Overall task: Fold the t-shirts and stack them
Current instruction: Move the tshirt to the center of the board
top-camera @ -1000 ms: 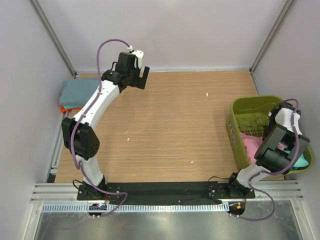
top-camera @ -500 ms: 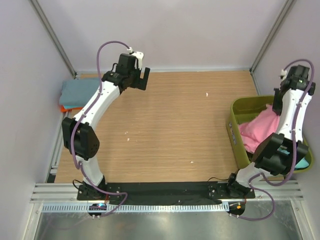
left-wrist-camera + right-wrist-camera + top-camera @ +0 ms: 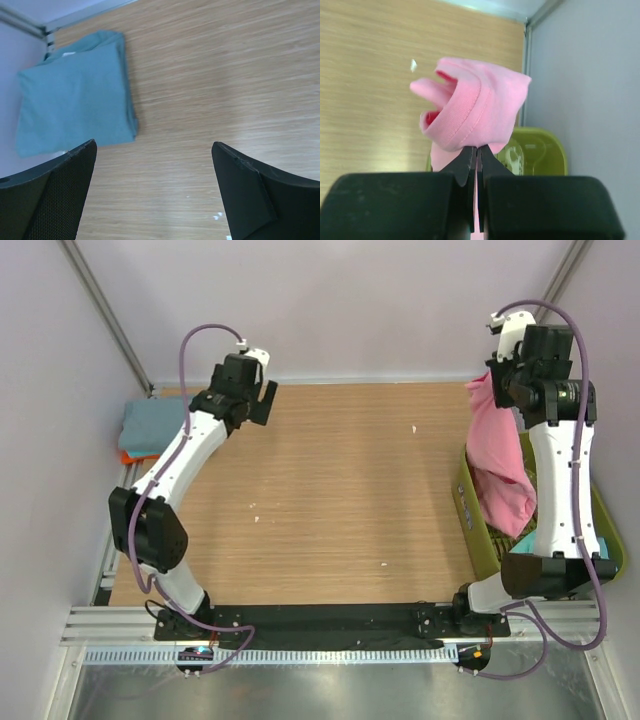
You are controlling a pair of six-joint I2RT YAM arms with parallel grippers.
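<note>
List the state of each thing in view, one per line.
pink t-shirt, hanging unfolded from right gripper
right gripper, shut on pink t-shirt
left gripper, open, empty
grey-blue t-shirt, folded, atop orange t-shirt
basket, upright, teal cloth inside

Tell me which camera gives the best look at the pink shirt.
The top view: it shows most of the pink shirt, hanging from the right pincer down to the basket. The right wrist view shows only a bunched edge clamped in the shut pincer. The left wrist view shows none of it.
</note>
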